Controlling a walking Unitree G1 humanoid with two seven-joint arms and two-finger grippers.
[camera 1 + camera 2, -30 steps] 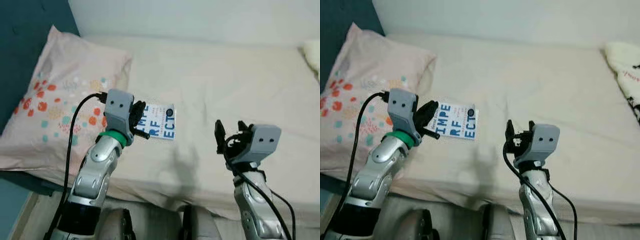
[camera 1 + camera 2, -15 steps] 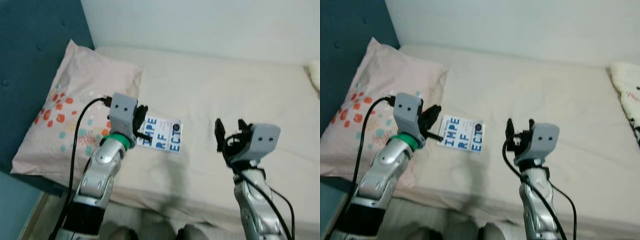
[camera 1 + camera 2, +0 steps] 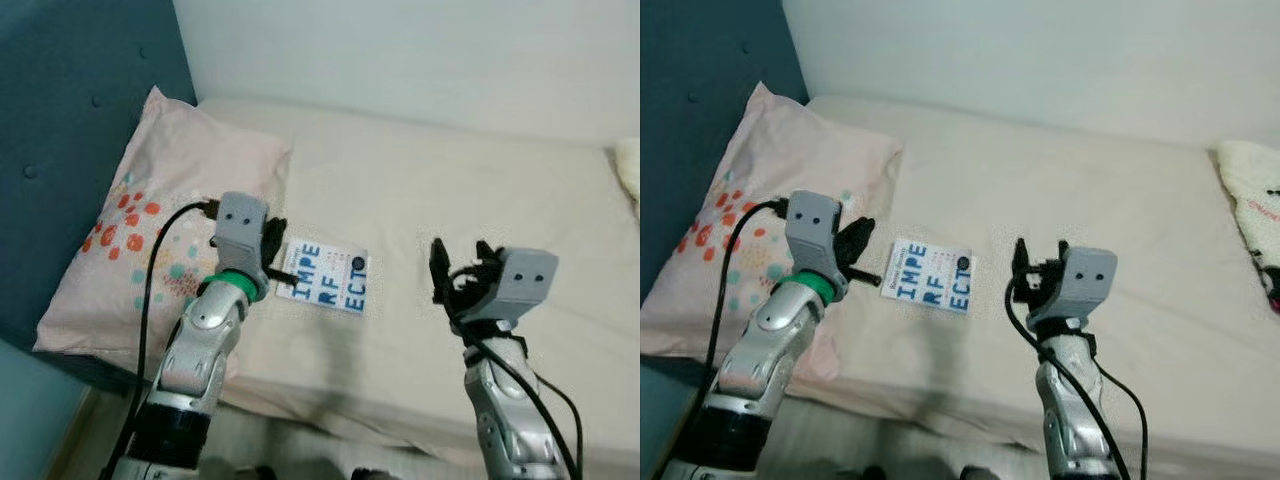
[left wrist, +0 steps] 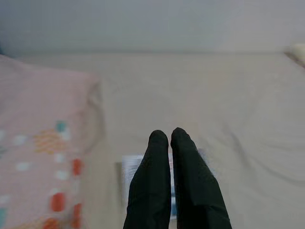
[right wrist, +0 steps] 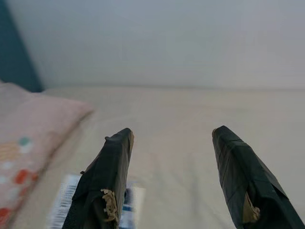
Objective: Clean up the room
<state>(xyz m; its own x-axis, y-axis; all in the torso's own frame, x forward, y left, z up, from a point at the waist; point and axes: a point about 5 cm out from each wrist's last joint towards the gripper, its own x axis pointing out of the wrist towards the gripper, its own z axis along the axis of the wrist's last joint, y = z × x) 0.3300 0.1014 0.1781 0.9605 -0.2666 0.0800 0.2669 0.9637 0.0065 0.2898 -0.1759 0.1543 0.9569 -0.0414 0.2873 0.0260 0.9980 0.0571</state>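
- The booklet (image 3: 325, 280), white with blue letters, lies flat on the bed (image 3: 480, 210) just beside the floral pillow (image 3: 150, 220), its long axis running across the bed, left to right.
- The left end effector (image 3: 276, 258), fingers pressed together and holding nothing, hangs over the booklet's left edge, far nearer than the right.
- The right end effector (image 3: 455, 270) is spread wide and empty, well apart to the booklet's right.
- Since the earlier frame the camera has shifted, showing more headboard (image 3: 70, 120); the booklet itself looks unmoved.
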